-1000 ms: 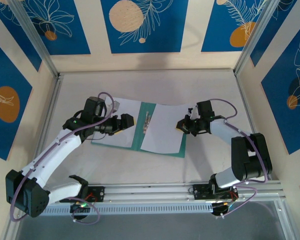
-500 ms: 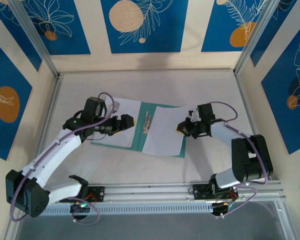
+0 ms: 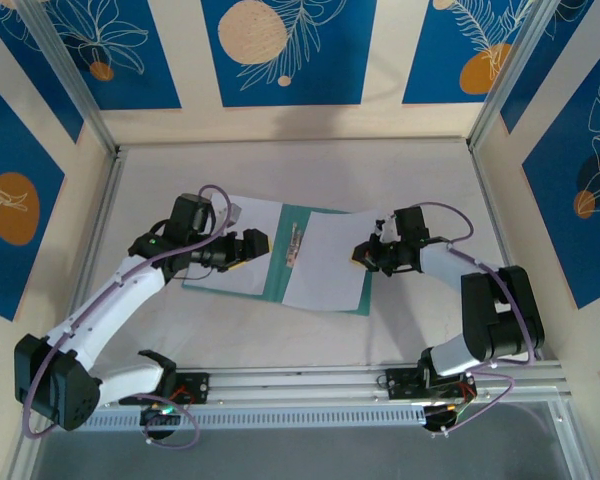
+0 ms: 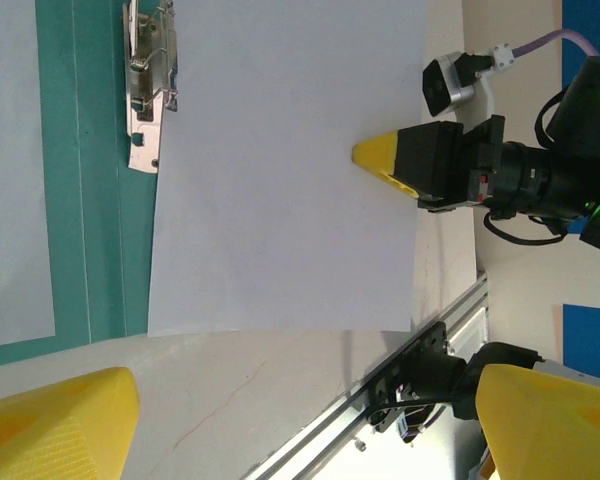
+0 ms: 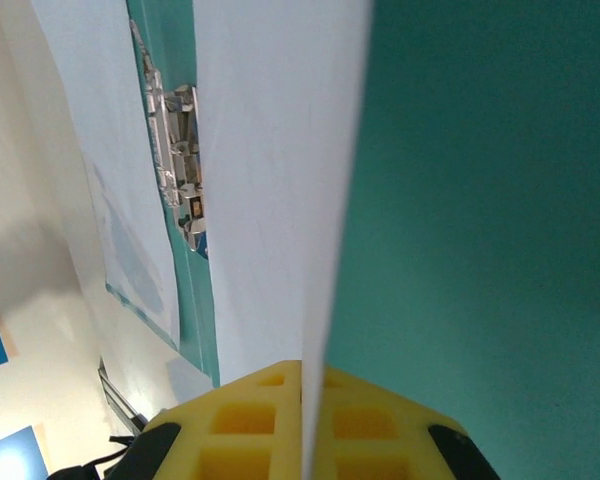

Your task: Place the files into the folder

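The left file rests on, and the right file is held up over, the open folder near the middle of the table. The left file lies under the left gripper, whose jaws are spread. The right gripper pinches the outer edge of the right file.

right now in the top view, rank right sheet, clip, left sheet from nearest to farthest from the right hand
1. right sheet, pinched at its right edge by the right hand
2. clip, in the middle
3. left sheet, far left, beyond the clip
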